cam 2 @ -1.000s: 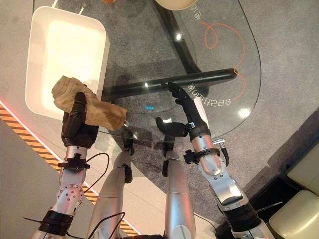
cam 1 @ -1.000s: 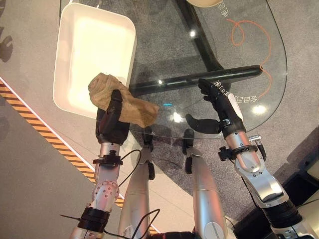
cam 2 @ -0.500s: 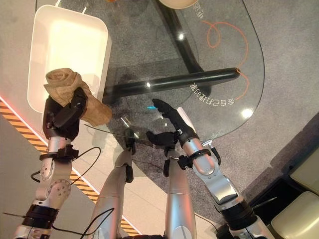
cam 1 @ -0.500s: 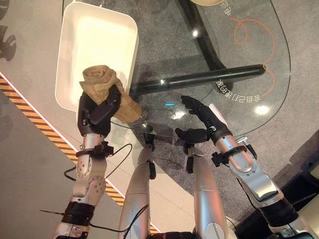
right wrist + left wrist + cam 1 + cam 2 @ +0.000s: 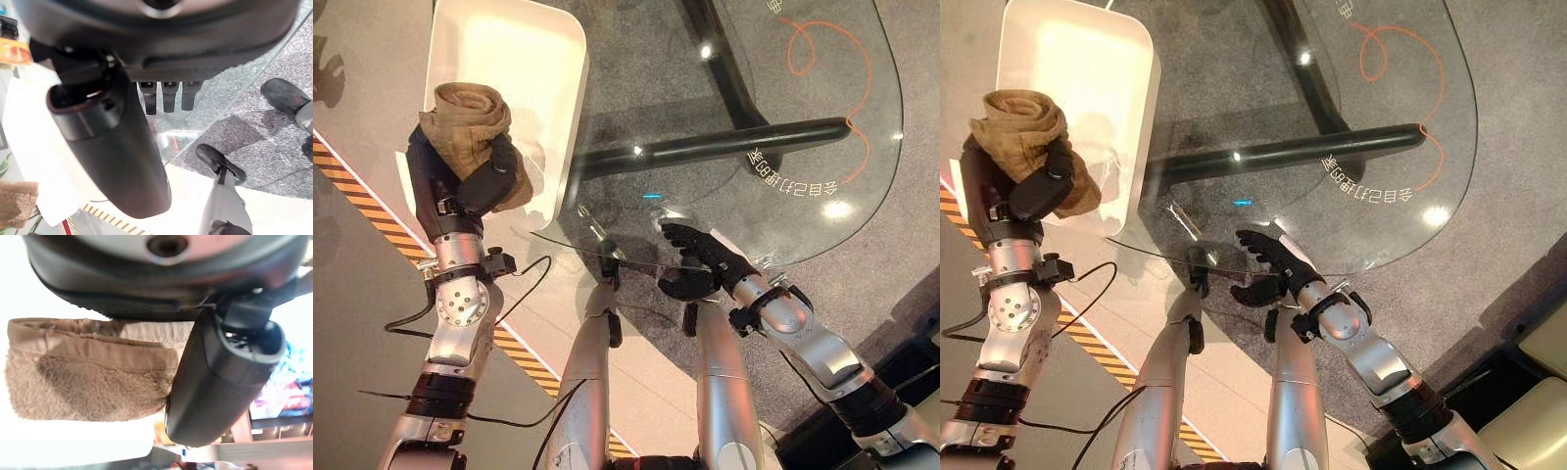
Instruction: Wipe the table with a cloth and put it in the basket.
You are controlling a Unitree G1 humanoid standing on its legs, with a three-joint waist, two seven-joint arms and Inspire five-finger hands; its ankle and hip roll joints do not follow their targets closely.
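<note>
The left hand (image 5: pixel 460 186), in the upper left of the left eye view, has its fingers (image 5: pixel 494 171) curled round a bunched tan cloth (image 5: pixel 460 117). In the left wrist view the thumb (image 5: pixel 220 382) presses the cloth (image 5: pixel 88 377) against the palm, so the hold looks firm.

The cloth hangs over the near rim of the white basket (image 5: pixel 499 49), which lies on the left end of the glass bench (image 5: pixel 754 108). The basket's long axis runs away from the robot toward the top of the frame, and its open inside lies just beyond and slightly right of the fingers. The next move is probably a short reach forward over that inside, then a release. The left hand is much the nearer one, with the cloth already partly over the rim.

The right hand (image 5: pixel 700 264) sits at the near edge of the bench, lower centre of the frame, fingers (image 5: pixel 168 95) straight and loosely spread, holding nothing.

There is white writing (image 5: pixel 793 181) and an orange looping line (image 5: pixel 822 59) on the glass, upside-down from here and not readable.
</note>
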